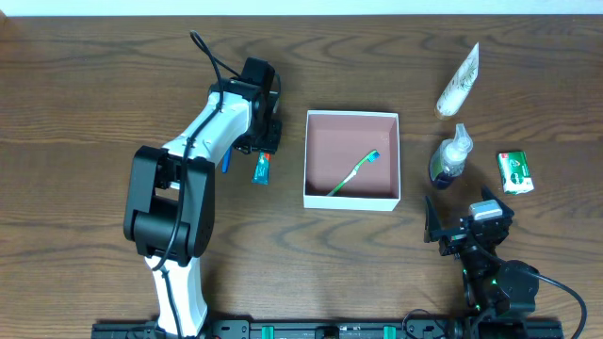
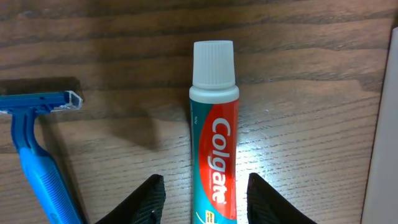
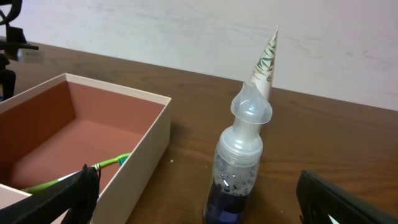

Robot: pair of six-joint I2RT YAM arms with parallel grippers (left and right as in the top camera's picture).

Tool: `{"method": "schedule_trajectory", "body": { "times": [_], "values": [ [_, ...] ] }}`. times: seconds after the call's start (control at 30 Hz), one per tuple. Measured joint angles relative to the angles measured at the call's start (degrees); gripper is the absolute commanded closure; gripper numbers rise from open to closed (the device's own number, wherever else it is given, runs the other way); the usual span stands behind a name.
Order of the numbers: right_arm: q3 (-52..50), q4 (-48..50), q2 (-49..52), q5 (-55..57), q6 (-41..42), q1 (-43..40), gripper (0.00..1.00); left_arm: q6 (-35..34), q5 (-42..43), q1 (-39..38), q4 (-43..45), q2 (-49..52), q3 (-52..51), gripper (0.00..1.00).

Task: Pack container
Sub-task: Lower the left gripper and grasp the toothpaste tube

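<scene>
The container (image 1: 397,155) is a square box with white walls and a pinkish-brown inside, mid-table; a green toothbrush (image 1: 354,173) lies in it. It also shows in the right wrist view (image 3: 149,146). My left gripper (image 1: 263,151) is open, left of the box, its fingers (image 2: 202,193) on either side of a Colgate toothpaste tube (image 2: 214,143) lying on the table (image 2: 298,124). A blue razor (image 2: 37,155) lies left of the tube. My right gripper (image 1: 468,221) is open and empty, its fingers (image 3: 199,199) in front of a pump bottle (image 3: 239,168) with dark blue liquid.
A white tube with green print (image 1: 459,82) stands at the far right, with the pump bottle (image 1: 449,158) below it. A small green packet (image 1: 515,171) lies right of the bottle. The box wall (image 2: 382,155) is close on the right of the left gripper.
</scene>
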Motion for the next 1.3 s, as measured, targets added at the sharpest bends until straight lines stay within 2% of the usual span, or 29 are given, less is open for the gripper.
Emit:
{"method": "schedule_trajectory", "body": {
  "times": [1.3],
  "values": [
    [0.0, 0.0, 0.0, 0.0, 0.0, 0.0, 0.01, 0.0, 0.0, 0.0, 0.8, 0.2, -1.0, 0.56]
  ]
}}
